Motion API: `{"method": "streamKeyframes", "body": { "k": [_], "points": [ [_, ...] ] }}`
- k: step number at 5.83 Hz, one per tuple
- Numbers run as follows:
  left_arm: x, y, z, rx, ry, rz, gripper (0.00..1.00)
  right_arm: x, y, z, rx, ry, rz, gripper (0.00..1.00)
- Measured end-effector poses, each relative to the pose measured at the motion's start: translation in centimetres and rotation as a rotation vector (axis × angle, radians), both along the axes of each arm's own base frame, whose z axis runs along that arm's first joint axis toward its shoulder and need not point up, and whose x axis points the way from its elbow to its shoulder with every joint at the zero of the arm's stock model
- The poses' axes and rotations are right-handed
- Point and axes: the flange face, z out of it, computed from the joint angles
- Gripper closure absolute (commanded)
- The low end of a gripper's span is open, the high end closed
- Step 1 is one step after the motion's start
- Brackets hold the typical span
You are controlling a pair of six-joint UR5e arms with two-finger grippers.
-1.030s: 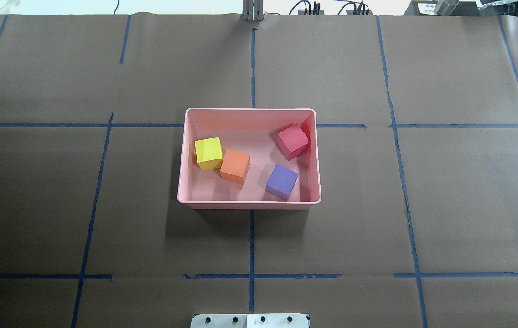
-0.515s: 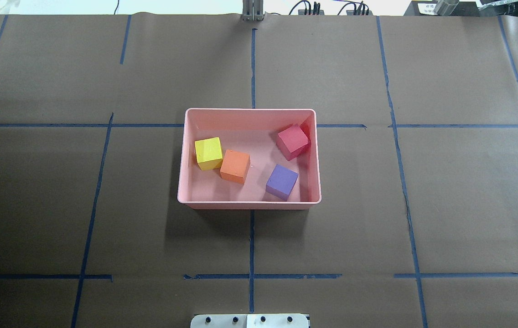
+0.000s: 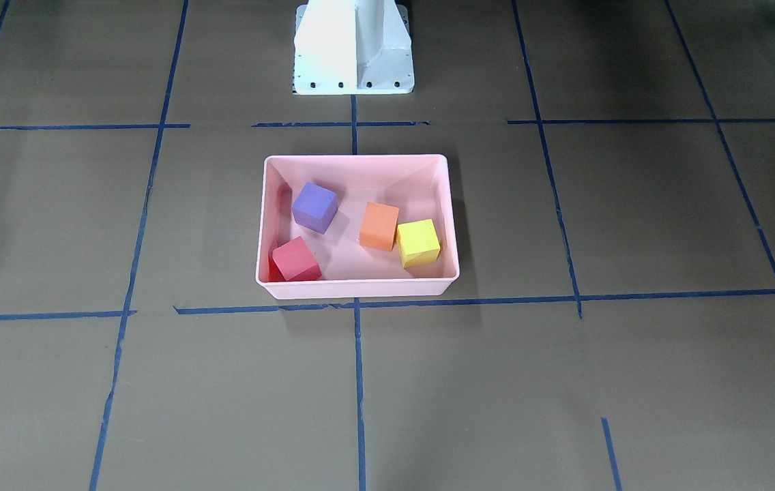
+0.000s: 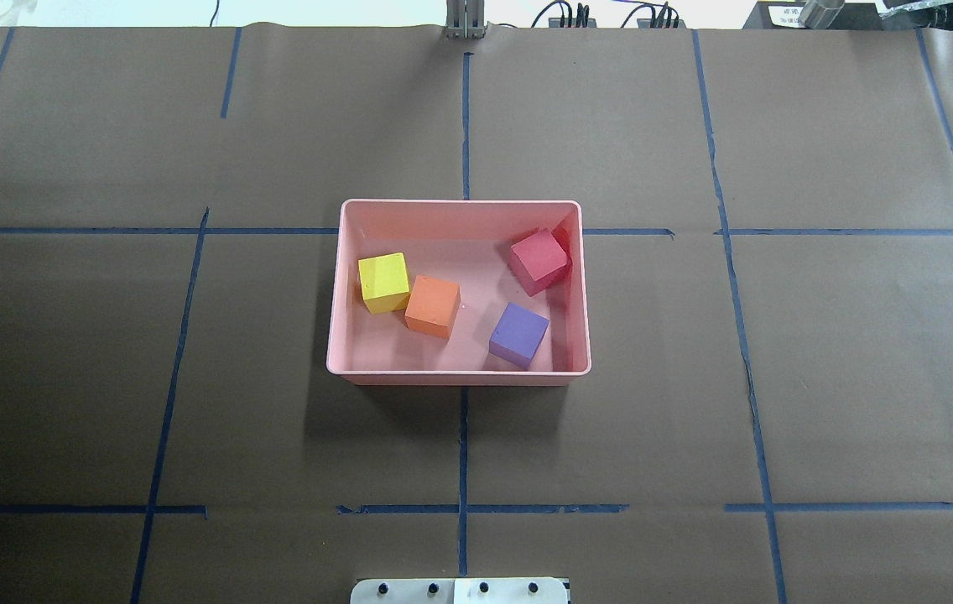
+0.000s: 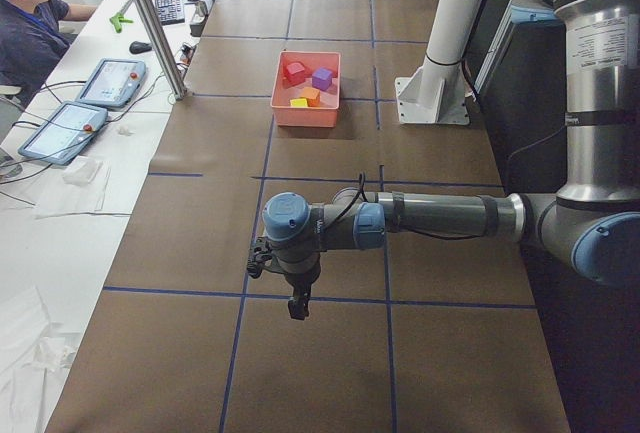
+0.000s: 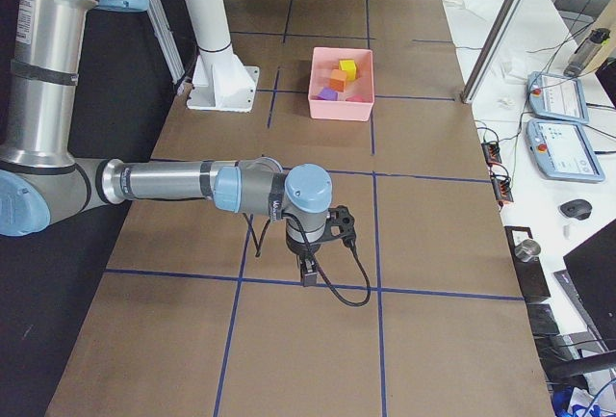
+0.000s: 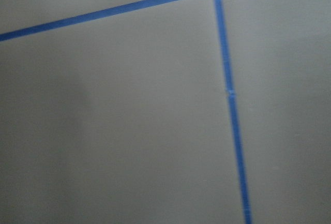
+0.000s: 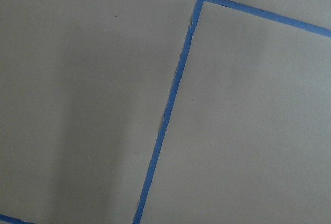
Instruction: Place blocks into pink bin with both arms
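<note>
The pink bin sits at the table's middle. All the blocks lie inside it: the yellow-green block, the orange block touching it, the red-pink block tilted against the right wall, and the purple block. The front-facing view shows the bin with the same blocks. My left gripper shows only in the exterior left view, far from the bin. My right gripper shows only in the exterior right view, also far from the bin. I cannot tell whether either is open or shut.
Brown paper with blue tape lines covers the table. The white base pedestal stands behind the bin. An operator sits at a side desk with tablets. Both wrist views show only paper and tape.
</note>
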Motion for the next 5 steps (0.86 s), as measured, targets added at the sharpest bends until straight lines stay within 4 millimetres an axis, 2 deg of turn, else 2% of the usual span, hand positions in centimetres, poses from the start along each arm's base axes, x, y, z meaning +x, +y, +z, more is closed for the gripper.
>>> {"method": "streamKeyframes", "body": {
  "k": [5],
  "points": [
    [0.09,0.11,-0.22,0.000,0.023,-0.004,0.00,0.01,0.00,-0.06,0.000,-0.001,0.002,0.00]
  ]
}}
